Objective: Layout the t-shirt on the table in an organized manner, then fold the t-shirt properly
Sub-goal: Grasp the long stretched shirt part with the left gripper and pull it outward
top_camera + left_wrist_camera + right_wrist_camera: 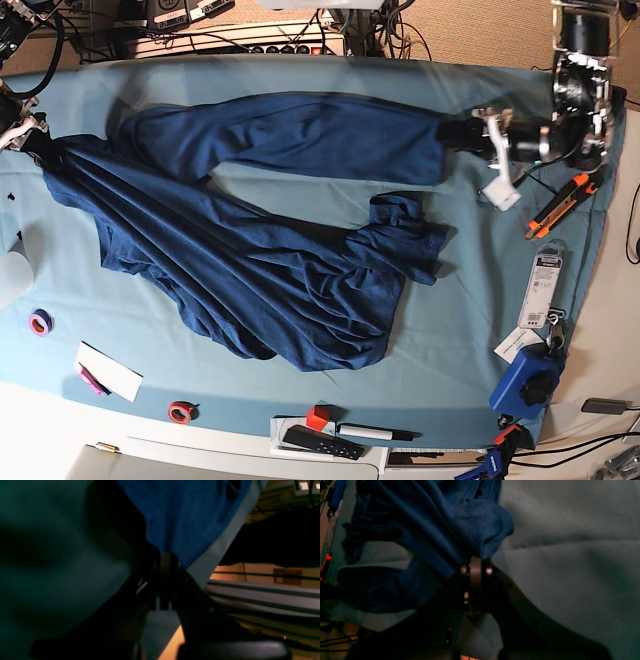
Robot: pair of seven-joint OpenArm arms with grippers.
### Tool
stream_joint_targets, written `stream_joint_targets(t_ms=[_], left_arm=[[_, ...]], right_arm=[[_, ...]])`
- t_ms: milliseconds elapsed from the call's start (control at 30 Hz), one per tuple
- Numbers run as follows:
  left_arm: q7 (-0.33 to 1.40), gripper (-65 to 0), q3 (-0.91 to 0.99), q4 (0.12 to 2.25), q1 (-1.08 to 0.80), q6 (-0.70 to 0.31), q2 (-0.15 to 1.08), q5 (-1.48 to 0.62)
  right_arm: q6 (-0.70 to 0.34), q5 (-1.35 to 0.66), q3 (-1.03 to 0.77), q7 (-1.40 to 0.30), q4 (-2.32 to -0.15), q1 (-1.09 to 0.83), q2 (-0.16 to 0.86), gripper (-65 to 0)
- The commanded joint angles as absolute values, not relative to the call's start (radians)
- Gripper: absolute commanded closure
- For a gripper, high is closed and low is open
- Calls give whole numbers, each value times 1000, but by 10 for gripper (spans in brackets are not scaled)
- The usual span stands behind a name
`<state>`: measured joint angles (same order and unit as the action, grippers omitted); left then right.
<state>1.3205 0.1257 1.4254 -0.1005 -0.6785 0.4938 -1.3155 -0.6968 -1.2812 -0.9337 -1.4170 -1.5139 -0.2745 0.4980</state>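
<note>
Base view, left to right. At the far left edge the right pincer (22,132) grips a bunched corner of the t-shirt (250,270), which fans out from there in long pleats across the teal tabletop (450,330). The garment's body lies wrinkled over the middle, with a rumpled fold near centre-right; one long sleeve runs along the far side to the left pincer (455,133), which is clenched on its end. Along the near edge lie a purple tape ring (40,322), a white card (109,371), a red tape ring (181,411), a small red block (317,417) and a black marker (375,432). At the right sit an orange-handled tool (557,208), a packaged item (541,283) and a blue device (527,382).

Right wrist view. Here the grip is seen closely: the right pincer (475,563) stands clenched, with thick folds of the t-shirt (432,525) gathered into its tips and draping away to the left over the tabletop (570,555). The jaw faces are pressed together on the cloth.

Left wrist view. The left pincer (166,557) is likewise clenched on a narrow point of the t-shirt (185,512), held well off the tabletop (62,555). This view also shows the tabletop's pale edge band and the floor beyond; the image is dark and blurred.
</note>
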Motion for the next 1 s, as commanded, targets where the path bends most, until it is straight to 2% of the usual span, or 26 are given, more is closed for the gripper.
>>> stream_joint_targets(t_ms=[0, 433, 533, 633, 767, 967], left_arm=[[1321, 0, 148, 1438, -101, -682, 520, -1348], [1331, 0, 350, 1438, -155, -698, 636, -1347], [1332, 0, 364, 1438, -155, -698, 646, -1347], [1332, 0, 363, 1438, -156, -698, 648, -1347], [1331, 0, 363, 1438, -155, -698, 648, -1347], [1327, 0, 363, 1438, -155, -698, 648, -1347]], right_arm=[[-698, -1301, -943, -1396, -1530, -271, 524, 0], [-698, -1279, -943, -1396, -1530, -271, 523, 0], [-698, -1195, -943, -1396, -1530, -271, 523, 0], [-698, -1083, -943, -1326, -1530, -271, 517, 0], [-698, -965, -943, -1206, -1530, -269, 472, 0], [-698, -844, -939, -1121, -1529, -266, 407, 0]])
